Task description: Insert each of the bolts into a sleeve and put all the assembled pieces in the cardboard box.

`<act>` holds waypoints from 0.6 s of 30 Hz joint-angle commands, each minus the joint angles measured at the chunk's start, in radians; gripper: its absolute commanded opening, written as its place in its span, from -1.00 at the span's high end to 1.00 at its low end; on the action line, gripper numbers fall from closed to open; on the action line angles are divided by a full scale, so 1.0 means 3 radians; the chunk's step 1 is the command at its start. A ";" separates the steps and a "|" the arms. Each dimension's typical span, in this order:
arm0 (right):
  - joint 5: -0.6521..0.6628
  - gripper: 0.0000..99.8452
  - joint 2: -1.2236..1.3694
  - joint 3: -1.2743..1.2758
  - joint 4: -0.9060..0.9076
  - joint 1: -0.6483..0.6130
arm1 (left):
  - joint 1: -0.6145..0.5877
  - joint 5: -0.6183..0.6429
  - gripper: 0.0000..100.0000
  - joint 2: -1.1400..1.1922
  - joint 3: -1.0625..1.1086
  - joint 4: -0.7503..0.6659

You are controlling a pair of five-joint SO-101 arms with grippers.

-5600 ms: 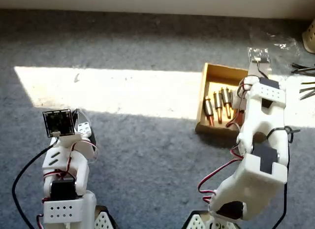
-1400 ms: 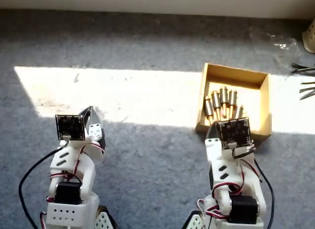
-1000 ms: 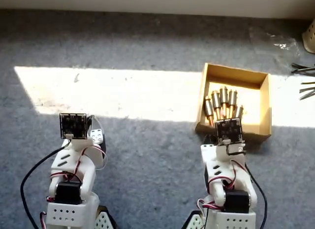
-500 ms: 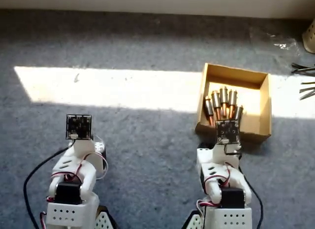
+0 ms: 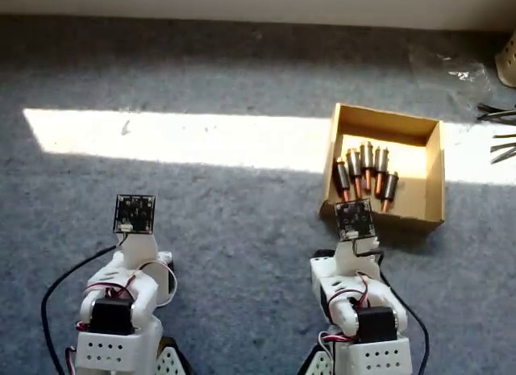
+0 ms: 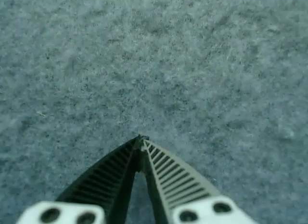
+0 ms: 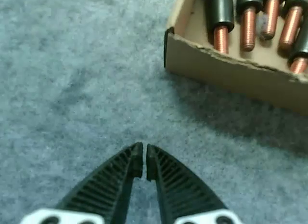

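Observation:
The cardboard box [image 5: 431, 177] sits on the grey carpet at the right, holding several assembled pieces [image 5: 367, 175], dark sleeves with copper bolt ends sticking out. The right wrist view shows the box's near wall [image 7: 231, 70] and the assembled pieces [image 7: 248, 17] lying behind it. My right gripper [image 7: 144, 161] is shut and empty over the carpet, a short way in front of the box. My left gripper [image 6: 141, 144] is shut and empty above bare carpet. Both arms are folded back at the near edge: the left arm [image 5: 129, 262] and the right arm [image 5: 355, 262].
A bright sunlit band [image 5: 177, 141] crosses the carpet. Clear plastic wrap [image 5: 455, 68] and dark cables [image 5: 496, 113] lie at the far right, beyond the box. Wide open carpet lies between and ahead of the arms.
The right arm has drawn back from over the box to its base, leaving the pieces inside. The left arm has also pulled back toward its base.

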 commanded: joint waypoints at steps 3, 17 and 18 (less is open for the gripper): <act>-0.0010 0.99 -0.0023 0.0468 0.0212 -0.0033 | 0.0033 -0.0010 0.99 -0.0008 0.0079 0.0072; -0.0542 0.99 -0.0023 0.0468 0.0228 -0.0028 | 0.0038 -0.0010 0.99 -0.0003 0.0079 0.0107; -0.0568 0.99 -0.0023 0.0468 0.0228 -0.0028 | 0.0038 -0.0010 0.99 -0.0003 0.0079 0.0107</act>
